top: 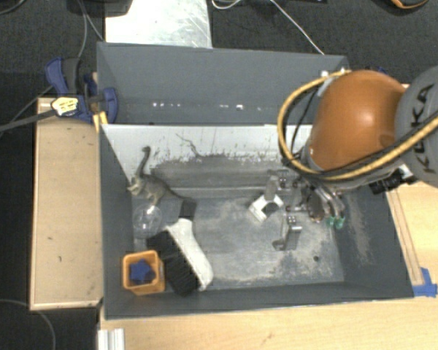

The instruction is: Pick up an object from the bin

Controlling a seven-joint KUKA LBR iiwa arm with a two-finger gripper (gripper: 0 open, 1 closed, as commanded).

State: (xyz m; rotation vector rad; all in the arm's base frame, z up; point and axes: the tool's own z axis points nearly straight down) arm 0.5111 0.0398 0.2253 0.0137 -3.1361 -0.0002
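Over the right half of the grey bin (226, 86), in the camera view, we see the arm reaching in from the right, its wrist under a rounded orange cover (354, 119) with black and yellow cables (283, 133) looped round it. Below that cover the pincer (289, 233) points down at the bin's floor, somewhat right of the middle and low over scuffed metal; we cannot tell whether it is released or clenched. Nearest to it is a small white block (260, 208) with a dark edge. It lies on the floor just left of the pincer and a little toward the back wall; whether the two touch we cannot tell.

The other things lie well apart from the pincer, along the bin's left side. At the front left corner stands a small orange box (142, 286) with a blue piece (139, 271) inside it. Just right of the box a black brush (174, 265) lies slantwise, and a long white slab (192, 252) lies along its right side, touching it. Behind these we see a clear rounded thing (145, 219), perhaps a bulb or a small bottle; we cannot say which. Behind that, near the left wall, sits a grey figure (147, 188) with a thin part rising from it toward the back wall
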